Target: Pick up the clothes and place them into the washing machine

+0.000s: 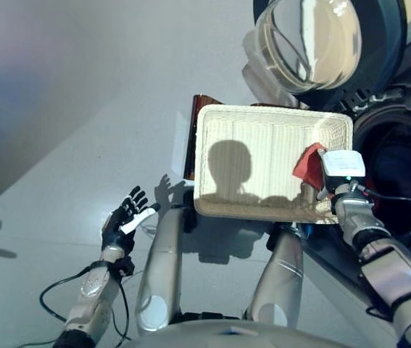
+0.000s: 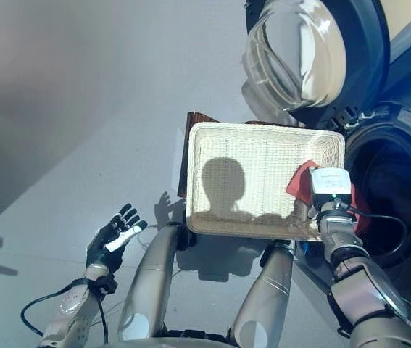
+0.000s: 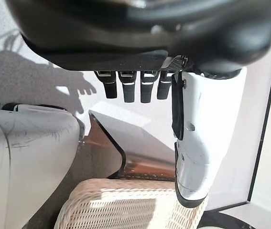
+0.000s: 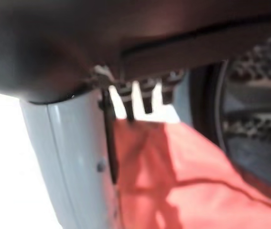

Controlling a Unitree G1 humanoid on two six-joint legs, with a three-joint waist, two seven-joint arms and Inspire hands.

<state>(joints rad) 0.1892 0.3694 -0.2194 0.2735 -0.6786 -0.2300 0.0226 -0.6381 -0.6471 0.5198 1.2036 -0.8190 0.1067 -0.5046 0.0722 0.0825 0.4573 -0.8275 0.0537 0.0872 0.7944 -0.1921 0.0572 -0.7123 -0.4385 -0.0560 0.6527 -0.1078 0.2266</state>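
From the head camera I look down on a white wicker basket point(image 1: 263, 152) resting on a dark brown stand point(image 1: 194, 138) in front of me. A red cloth point(image 1: 308, 164) drapes over the basket's right rim, right where that rim nearly meets the round opening of the washing machine point(image 1: 401, 174). The machine's glass door point(image 1: 314, 43) is swung open above and behind the basket, so the far right corner is crowded. My right hand point(image 2: 320, 212) is at the basket's right edge on the red cloth; in its wrist view the fingers point(image 4: 147, 98) point down over the cloth beside the white-covered thumb, but I cannot tell whether they grip it. My left hand point(image 1: 124, 221) hangs well left of the basket over pale grey floor point(image 1: 82, 109), fingers spread and straight, holding nothing. Wide open floor lies to the left and beyond. I can read no lettering anywhere.
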